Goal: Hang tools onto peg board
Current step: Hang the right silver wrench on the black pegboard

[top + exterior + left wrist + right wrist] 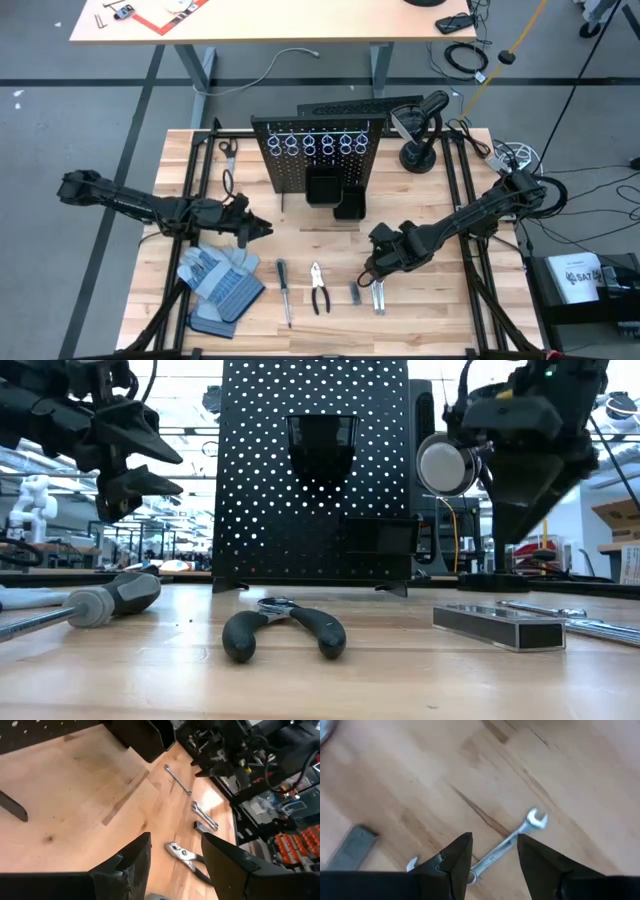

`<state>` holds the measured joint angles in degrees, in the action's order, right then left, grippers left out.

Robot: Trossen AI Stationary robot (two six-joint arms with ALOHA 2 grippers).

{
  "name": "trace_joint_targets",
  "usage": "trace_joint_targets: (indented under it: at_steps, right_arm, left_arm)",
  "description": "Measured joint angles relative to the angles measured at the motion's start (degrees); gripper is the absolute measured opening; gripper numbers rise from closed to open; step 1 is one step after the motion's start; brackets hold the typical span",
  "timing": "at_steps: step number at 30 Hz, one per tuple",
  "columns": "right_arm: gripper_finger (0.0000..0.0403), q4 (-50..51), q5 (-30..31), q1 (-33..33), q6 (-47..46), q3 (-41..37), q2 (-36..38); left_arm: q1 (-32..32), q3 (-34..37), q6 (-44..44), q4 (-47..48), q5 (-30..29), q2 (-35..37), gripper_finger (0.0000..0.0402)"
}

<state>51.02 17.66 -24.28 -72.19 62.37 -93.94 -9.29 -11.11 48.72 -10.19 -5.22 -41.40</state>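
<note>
Right pincer hangs open, empty, over a wrench; I'd drop straight down, straddle the shank, then squeeze.

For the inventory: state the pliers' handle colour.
Black, on the pliers; clearest in the low view.

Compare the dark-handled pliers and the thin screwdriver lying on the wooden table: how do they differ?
The dark-handled pliers have two curved handles spreading from silver jaws; the thin screwdriver has one straight handle and a long slim shaft. The pliers are shorter and broader, the screwdriver longer and narrower. Both lie flat on the wooden table, side by side, not yet hung.
</note>
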Motion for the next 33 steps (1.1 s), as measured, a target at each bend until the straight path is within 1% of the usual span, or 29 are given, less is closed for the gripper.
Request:
trace_joint_targets:
  at_steps: [2,6,10,14,18,21,25,27,33]
  right_arm:
    - [0.0155,0.8,-0.7,-0.6,-4.2,0.0,-0.5]
    - [0.0155,1.1,-3.7,-1.7,-10.2,0.0,-1.9]
    - [0.0155,0.6,-4.2,-2.5,-13.0,0.0,-3.8]
    - [0.0155,2.5,-4.5,-1.8,-14.8,0.0,-6.9]
    - [0.0155,4.5,-2.6,0.5,-14.4,0.0,-10.0]
    - [0.0155,3.1,-2.4,2.5,-11.8,0.0,-10.7]
    - [0.0155,0.3,-3.0,4.2,-8.8,0.0,-10.8]
    - [0.0155,-0.8,-4.3,4.9,-7.7,0.0,-10.9]
    - [0.0155,-6.7,-6.6,5.6,-5.5,-2.5,-10.5]
  left_arm:
    - [-0.8,0.0,-0.9,-1.2,-1.3,-0.1,0.0182]
    - [-2.1,0.0,-3.9,-6.5,-2.6,-0.1,0.0182]
    - [-3.2,0.0,-8.6,-10.2,-4.7,-0.1,0.0182]
    - [-3.2,0.0,-9.0,-10.4,-5.2,-0.1,0.0182]
    - [-3.2,0.0,-9.1,-10.3,-5.3,-0.1,0.0182]
    - [-3.2,0.0,-9.1,-10.3,-5.3,-0.1,0.0182]
    - [-3.2,0.0,-9.1,-10.3,-5.3,-0.1,0.0182]
    - [-3.2,0.0,-9.1,-10.3,-5.3,-0.1,0.0182]
    - [-3.2,0.0,-10.6,-10.3,-5.3,-0.1,0.0182]
